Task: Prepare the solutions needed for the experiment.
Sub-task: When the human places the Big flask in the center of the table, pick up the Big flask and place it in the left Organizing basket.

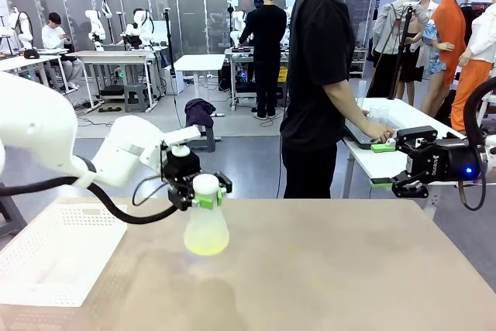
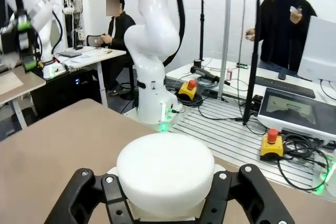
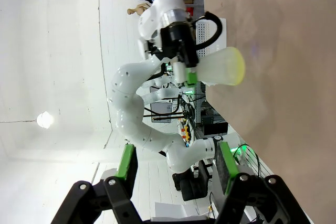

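flask [image 1: 207, 226] above table [image 1: 325, 269] left of centre, solutions [image 1: 208, 247] inside

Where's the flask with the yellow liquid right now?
In the front view the flask is left of the table's middle, held by its neck in the left gripper, with the yellow liquid pooled at its bottom just above the table.
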`<state>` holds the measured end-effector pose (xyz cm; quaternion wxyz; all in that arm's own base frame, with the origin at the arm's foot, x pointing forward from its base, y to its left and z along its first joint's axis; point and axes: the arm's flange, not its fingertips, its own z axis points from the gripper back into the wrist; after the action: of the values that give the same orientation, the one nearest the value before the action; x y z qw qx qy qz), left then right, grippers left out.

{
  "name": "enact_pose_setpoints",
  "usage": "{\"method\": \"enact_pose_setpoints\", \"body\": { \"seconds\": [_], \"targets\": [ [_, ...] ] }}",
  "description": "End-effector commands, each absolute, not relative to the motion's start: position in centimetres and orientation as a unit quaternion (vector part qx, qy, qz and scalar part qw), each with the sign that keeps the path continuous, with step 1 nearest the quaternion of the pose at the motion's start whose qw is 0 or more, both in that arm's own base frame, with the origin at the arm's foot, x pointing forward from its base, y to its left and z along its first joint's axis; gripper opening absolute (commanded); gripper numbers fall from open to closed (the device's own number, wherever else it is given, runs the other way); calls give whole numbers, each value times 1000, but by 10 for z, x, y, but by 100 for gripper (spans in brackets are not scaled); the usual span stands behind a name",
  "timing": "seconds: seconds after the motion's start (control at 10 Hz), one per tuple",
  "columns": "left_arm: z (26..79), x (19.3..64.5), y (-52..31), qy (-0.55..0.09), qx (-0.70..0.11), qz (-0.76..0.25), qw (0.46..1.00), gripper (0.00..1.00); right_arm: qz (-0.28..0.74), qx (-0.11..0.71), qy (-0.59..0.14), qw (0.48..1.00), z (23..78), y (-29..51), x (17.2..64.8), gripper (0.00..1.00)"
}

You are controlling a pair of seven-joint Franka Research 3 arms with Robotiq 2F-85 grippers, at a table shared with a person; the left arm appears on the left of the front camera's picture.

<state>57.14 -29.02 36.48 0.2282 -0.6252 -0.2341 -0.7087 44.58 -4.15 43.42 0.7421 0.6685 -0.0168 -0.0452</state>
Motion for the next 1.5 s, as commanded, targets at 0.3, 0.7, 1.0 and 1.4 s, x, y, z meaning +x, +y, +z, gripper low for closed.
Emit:
{"method": "enact_pose_setpoints", "body": {
  "seconds": [0.3, 0.7, 1.0, 1.4],
  "targets": [
    [474, 555, -224, -278, -546, -745, 263, 0, -43, 670, -17, 741, 436, -41, 446, 76],
    [494, 517, -129, -350, -461, -740, 341, 0, -43, 670, -17, 741, 436, -41, 446, 76],
    [477, 498, -45, -418, -416, -701, 402, 0, -43, 670, -17, 741, 436, -41, 446, 76],
    [436, 499, 52, -449, -454, -615, 464, 0, -43, 670, -17, 741, 436, -41, 446, 76]
  ]
}}
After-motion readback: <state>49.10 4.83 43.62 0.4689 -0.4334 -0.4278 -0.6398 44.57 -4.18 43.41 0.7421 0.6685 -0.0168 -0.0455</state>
